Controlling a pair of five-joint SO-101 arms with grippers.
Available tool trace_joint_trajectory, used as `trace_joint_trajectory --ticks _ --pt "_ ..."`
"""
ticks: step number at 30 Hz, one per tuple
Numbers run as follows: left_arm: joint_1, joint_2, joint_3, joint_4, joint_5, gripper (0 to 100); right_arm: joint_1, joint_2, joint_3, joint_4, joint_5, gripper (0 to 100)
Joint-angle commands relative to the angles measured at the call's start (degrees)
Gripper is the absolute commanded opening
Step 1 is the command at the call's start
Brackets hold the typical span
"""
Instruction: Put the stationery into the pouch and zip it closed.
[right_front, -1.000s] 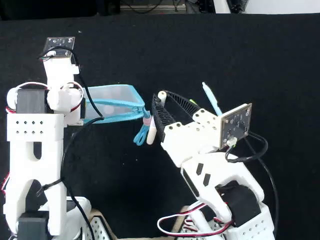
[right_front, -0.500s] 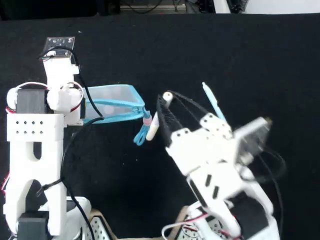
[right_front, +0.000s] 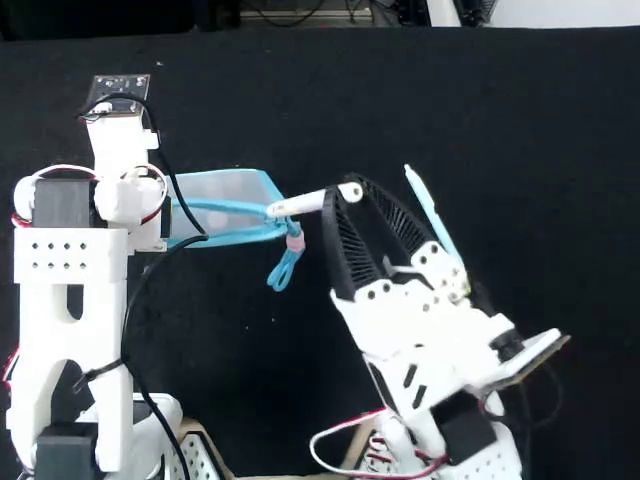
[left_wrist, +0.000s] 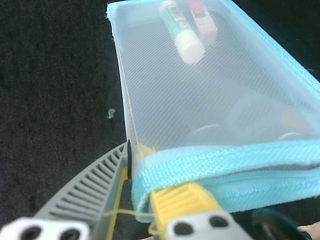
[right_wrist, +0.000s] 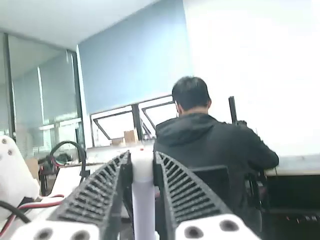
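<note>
The right tool (right_front: 347, 190) was clamped on a white pen (right_front: 305, 202), whose free end pointed toward 9 o'clock, at the mouth of the pouch (right_front: 225, 190). The left tool (left_wrist: 134, 149) pinched the pouch's opposite end, farther toward 9 o'clock. A glue stick (left_wrist: 181, 31) and a pink stick (left_wrist: 202, 20) already lay inside. A blue pen (right_front: 425, 205) lay on the counter (right_front: 500, 120) at 1 o'clock of the right tool. Roughly half done, I judged: the pens to go in, then the zip.

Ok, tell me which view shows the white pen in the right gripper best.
The high view: the white pen shows full length there, clamped in the right gripper, its tip by the pouch's end. The right wrist view shows it lengthwise, as a short stub between the fingers. The left wrist view looks into the pouch instead.
</note>
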Motion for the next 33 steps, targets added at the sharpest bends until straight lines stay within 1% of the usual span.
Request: trace_joint_trajectory --ticks 1,3,7,9,13,20,29,33 --pt "0.1 0.4 0.4 -0.1 0.7 3 -0.7 -6.0 1.5 -5.8 -0.4 1.1" --pt "0.1 0.4 0.4 -0.1 0.7 3 -2.6 -6.0 1.8 -5.8 -0.4 1.1" --pt "0.1 0.4 0.4 -0.1 0.7 3 -10.2 -6.5 4.0 -6.1 -0.1 1.1" --pt "0.1 0.4 0.4 -0.1 0.7 3 -12.6 -6.5 3.8 -6.2 0.0 1.1" --pt "0.1 0.4 0.4 -0.1 0.7 3 -12.8 -6.5 2.4 -6.2 0.0 1.1" --pt "0.1 0.4 0.4 -0.1 0.7 3 -12.7 -6.5 4.3 -6.7 0.0 1.1" --pt "0.1 0.4 0.4 -0.2 0.7 3 -12.7 -5.9 11.7 -19.1 0.2 1.1" --pt "0.1 0.4 0.4 -0.2 0.7 3 -12.7 -5.9 12.3 -19.8 6.1 1.1"
